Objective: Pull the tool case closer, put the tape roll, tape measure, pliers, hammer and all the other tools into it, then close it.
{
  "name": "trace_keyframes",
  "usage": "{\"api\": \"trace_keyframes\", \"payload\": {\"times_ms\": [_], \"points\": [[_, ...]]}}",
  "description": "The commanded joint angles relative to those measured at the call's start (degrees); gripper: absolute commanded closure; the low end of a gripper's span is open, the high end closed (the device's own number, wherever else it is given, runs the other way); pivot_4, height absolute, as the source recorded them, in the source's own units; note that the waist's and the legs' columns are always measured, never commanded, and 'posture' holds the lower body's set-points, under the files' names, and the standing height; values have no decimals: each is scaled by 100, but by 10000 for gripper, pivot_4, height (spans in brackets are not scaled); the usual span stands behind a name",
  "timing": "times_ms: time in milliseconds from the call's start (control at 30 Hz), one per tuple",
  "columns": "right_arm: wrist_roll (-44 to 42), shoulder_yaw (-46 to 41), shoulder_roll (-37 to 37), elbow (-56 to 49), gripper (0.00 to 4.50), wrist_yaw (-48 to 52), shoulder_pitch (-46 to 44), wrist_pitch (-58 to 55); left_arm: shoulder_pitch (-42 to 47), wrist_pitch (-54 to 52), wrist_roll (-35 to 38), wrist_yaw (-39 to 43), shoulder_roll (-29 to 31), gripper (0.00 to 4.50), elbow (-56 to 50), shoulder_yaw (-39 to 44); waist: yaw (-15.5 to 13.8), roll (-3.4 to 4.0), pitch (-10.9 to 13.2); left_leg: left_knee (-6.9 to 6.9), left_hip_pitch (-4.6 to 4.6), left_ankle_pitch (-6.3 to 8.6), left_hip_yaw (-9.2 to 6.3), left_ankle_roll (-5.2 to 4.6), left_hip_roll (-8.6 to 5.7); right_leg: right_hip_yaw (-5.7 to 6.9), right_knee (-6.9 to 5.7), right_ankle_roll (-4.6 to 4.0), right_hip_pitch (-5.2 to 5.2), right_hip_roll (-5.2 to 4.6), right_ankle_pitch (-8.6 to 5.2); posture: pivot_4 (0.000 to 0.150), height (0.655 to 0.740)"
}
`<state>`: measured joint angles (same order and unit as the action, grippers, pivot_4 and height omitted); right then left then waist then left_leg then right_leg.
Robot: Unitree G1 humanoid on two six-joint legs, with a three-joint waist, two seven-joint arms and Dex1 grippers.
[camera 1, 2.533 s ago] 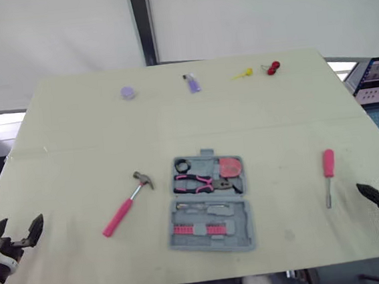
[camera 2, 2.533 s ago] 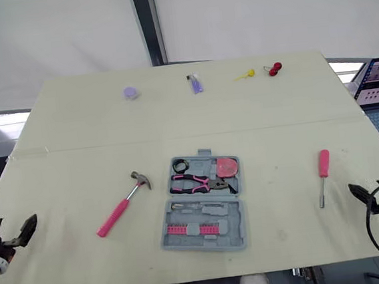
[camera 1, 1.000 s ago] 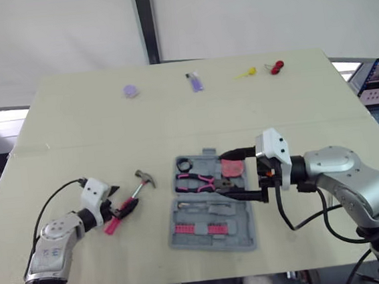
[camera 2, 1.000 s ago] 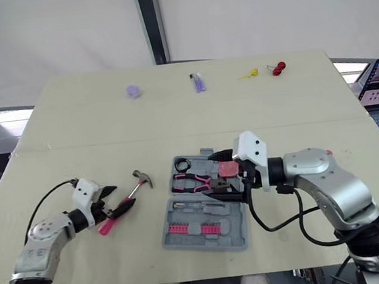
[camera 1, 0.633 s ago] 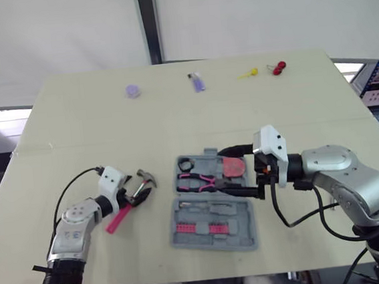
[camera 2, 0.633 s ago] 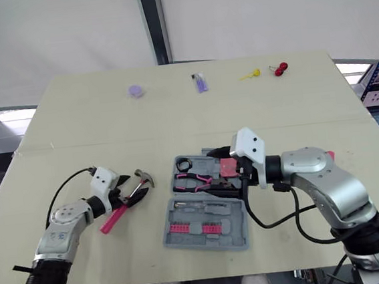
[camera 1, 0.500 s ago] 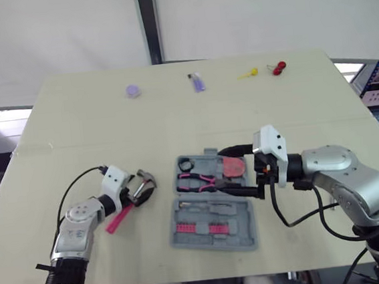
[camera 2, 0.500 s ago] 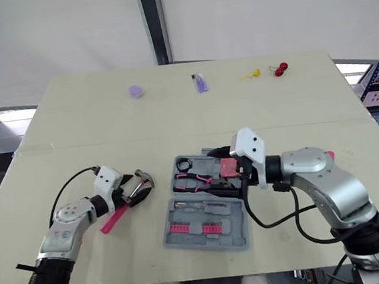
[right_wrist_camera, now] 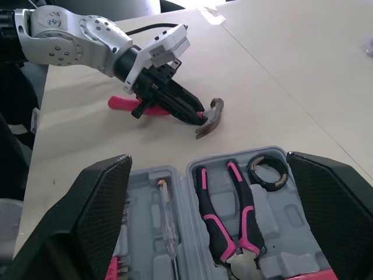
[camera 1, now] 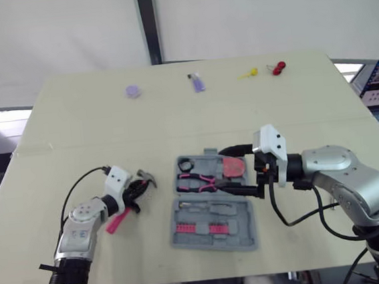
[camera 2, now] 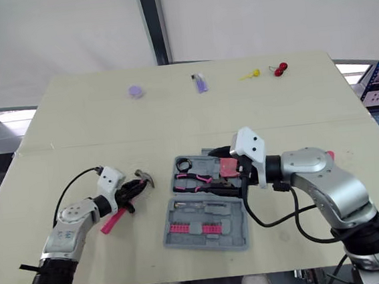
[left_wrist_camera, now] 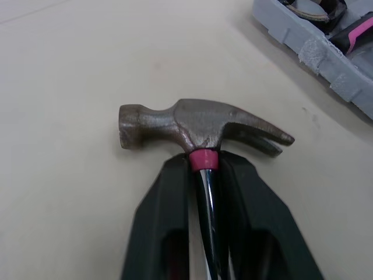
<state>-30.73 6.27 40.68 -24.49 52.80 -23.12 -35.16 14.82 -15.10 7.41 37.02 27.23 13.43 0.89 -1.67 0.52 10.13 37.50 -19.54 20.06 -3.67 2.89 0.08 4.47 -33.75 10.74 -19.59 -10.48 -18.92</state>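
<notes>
left claw (left_wrist_camera: 204, 158): closed on the hammer (left_wrist_camera: 198, 123), fingers pinching the steel shaft just under the head. pink grip runs back under the wrist, partly hidden. cannot tell whether the head rests on the table (camera 1: 74, 126).
case (camera 1: 215, 232): open, flat, near that claw's tip, apart from the hammer head.
right claw (camera 1: 238, 171): spread wide over the case's far half, holding nothing. contact with the case unclear.
between its fingers, in the case: pliers (right_wrist_camera: 230, 213), tape roll (right_wrist_camera: 268, 172), tape measure (camera 1: 231, 167) partly covered.
screwdriver (camera 2: 330, 155): behind the right arm, mostly hidden.
far edge: small items (camera 1: 197, 83), too small to name.
</notes>
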Motion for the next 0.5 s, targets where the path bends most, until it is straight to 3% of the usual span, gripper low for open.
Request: {"api": "trace_keyframes", "payload": {"times_ms": [33,333,500], "points": [[-55,-168,-8,-181,0,-63,-6,-5,-163,-44,-63,13,-135,44340,214,-182,8,12,-6,-2,2,0,0,0,0,-1,-2,0,-1,0,0,1500,7400],[-156,-255,-2,-271,0,-61,8,-64,-172,102,-83,85,-120,44355,182,-91,6,26,-15,-8,10,-2,1,0,1,-1,-1,0,4,0,0,1500,7400],[-131,-249,-2,-261,0,-38,8,-51,-53,51,-25,306,277,44355,-374,81,28,9,-4,-10,8,-2,1,0,1,-1,0,0,0,1,0,1500,7400]]}}
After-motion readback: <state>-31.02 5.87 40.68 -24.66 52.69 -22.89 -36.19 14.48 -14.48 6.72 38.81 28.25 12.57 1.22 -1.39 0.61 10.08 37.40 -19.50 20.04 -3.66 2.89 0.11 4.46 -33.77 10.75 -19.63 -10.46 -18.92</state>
